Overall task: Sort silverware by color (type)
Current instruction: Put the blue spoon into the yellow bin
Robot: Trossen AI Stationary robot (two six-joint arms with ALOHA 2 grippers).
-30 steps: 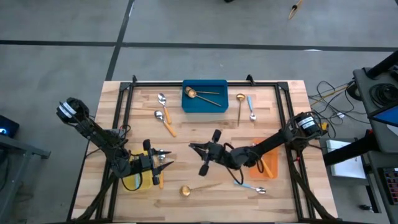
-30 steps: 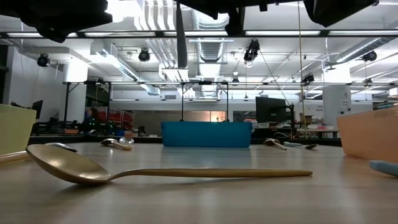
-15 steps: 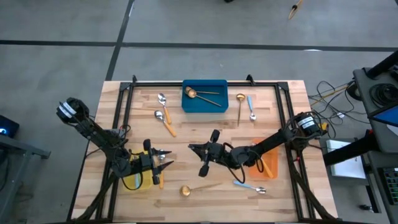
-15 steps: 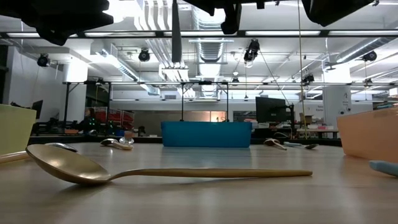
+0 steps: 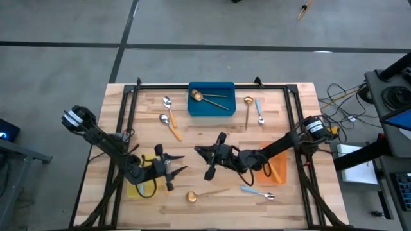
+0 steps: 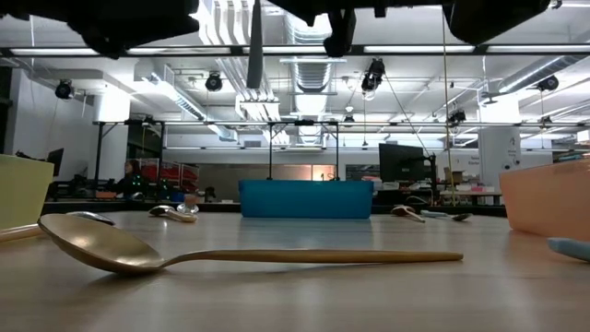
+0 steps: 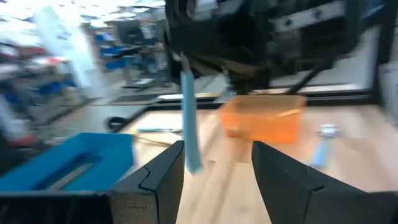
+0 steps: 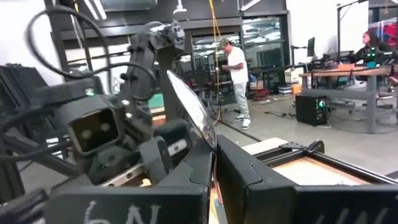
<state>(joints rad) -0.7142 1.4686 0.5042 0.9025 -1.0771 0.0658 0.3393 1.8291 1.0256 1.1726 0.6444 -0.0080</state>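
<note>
My right gripper (image 5: 207, 154) hovers over the table's middle, shut on a spoon with a silver bowl (image 8: 190, 107) and a light-blue handle (image 7: 188, 124). My left gripper (image 5: 178, 164) is open and holds nothing, just left of it, next to the yellow bin (image 5: 138, 187). A gold spoon (image 5: 204, 194) lies flat on the near part of the table and fills the low view (image 6: 230, 256). A blue-handled spoon (image 5: 258, 192) lies near the orange bin (image 5: 277, 171). Two orange-handled spoons (image 5: 171, 126), another gold spoon (image 5: 248, 110) and another blue-handled spoon (image 5: 259, 110) lie farther back. My right gripper pinches the spoon between its two fingers (image 8: 249, 177), near where the bowl (image 8: 198, 127) meets the handle. The fingers come level from the table's right and lie across the spoon. The spoon is lifted clear and nearly upright, bowl above the fingers, blue handle (image 7: 191, 149) hanging below.
A blue bin (image 5: 211, 108) with gold spoons in it stands at the far middle. The orange bin sits under my right arm. A dark frame (image 5: 131, 109) runs along the table's sides. Bare wood lies between the bins in the middle.
My left gripper has barely moved and stays open. My right gripper with its spoon has hardly shifted.
</note>
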